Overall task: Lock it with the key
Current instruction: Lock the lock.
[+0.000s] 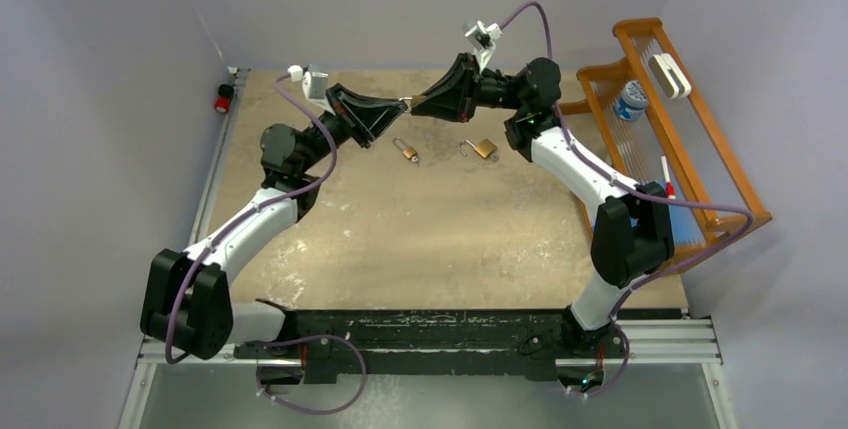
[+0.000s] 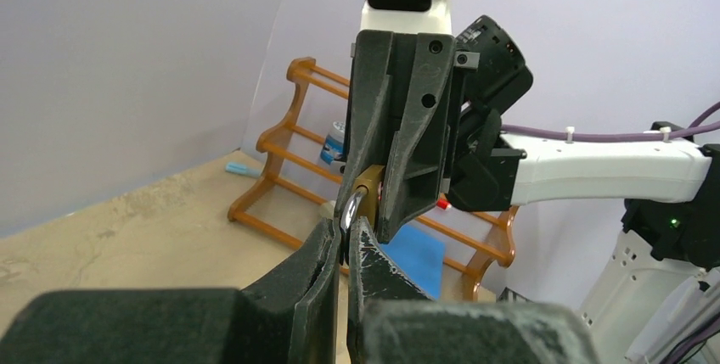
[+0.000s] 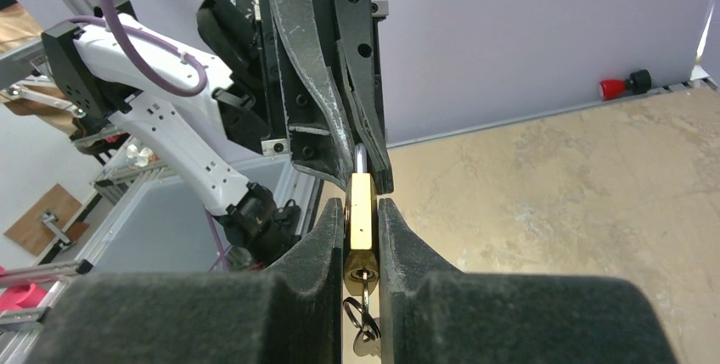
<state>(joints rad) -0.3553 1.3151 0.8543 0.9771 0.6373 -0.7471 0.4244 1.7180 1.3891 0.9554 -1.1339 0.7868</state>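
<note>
A brass padlock (image 3: 361, 220) is held in the air between both grippers, above the far middle of the table (image 1: 450, 239). My right gripper (image 3: 361, 211) is shut on its body. A key (image 3: 364, 282) sits in the keyhole, with a key ring hanging below it. My left gripper (image 2: 346, 232) is shut on the silver shackle (image 2: 351, 209), facing the right gripper head-on. In the top view the two gripper tips meet at the padlock (image 1: 407, 103). Whether the shackle is pressed home is hidden by the fingers.
Two more brass padlocks lie on the table, one (image 1: 406, 151) left of the other (image 1: 484, 148), below the grippers. A wooden rack (image 1: 720, 164) stands at the right with a bottle (image 1: 630, 99) and a blue pad (image 1: 690, 231). A red button (image 1: 223, 100) is at the far left.
</note>
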